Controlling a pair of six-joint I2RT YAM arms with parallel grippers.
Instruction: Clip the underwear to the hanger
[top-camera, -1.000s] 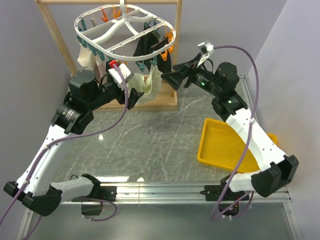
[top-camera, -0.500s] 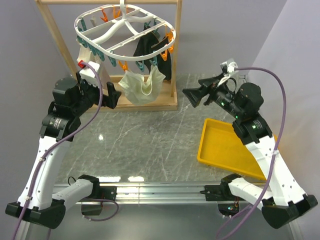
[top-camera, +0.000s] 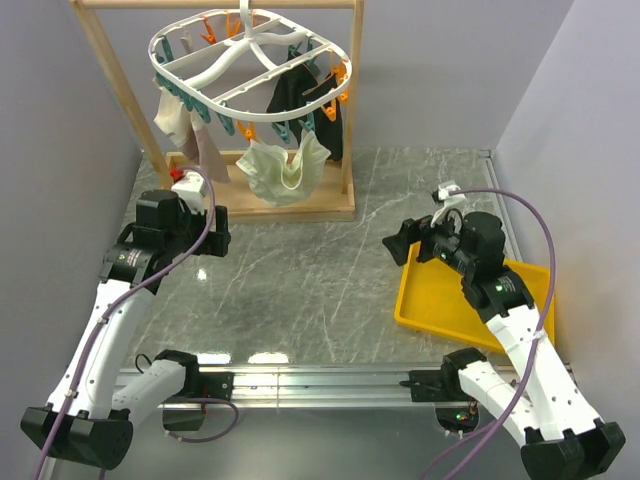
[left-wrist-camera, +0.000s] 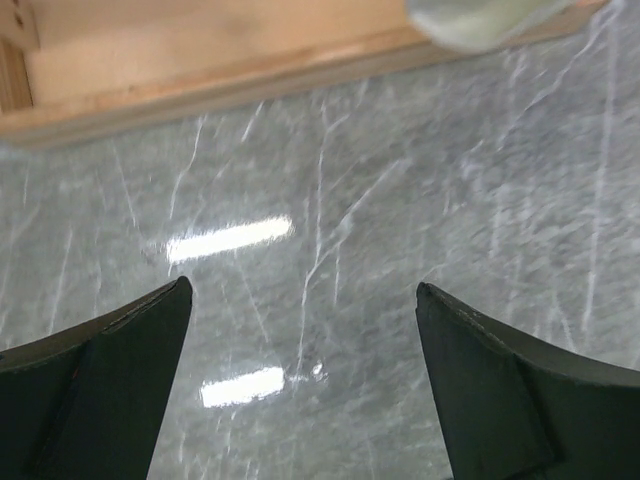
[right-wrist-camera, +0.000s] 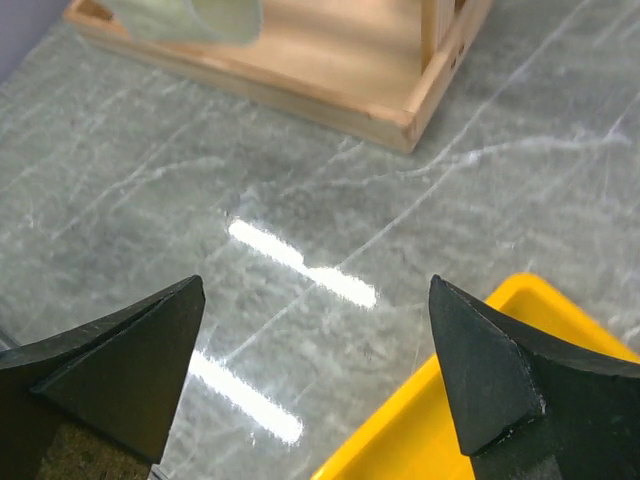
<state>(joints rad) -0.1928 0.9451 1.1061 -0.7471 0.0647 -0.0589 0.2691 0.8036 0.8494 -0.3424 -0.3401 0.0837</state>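
The cream underwear hangs from clips at the front edge of the white hanger, which hangs from the wooden rack. Its lower edge shows at the top of the left wrist view and of the right wrist view. My left gripper is open and empty, high over the table, left of and below the underwear. My right gripper is open and empty over the table beside the yellow tray's left edge.
A black garment and a beige-pink cloth also hang from the hanger. The wooden rack's base lies at the back of the marble table. A yellow tray sits at the right, its corner in the right wrist view.
Both arms have pulled back from the hanger and dropped toward the table, grippers empty. The underwear stays hanging from the clips.
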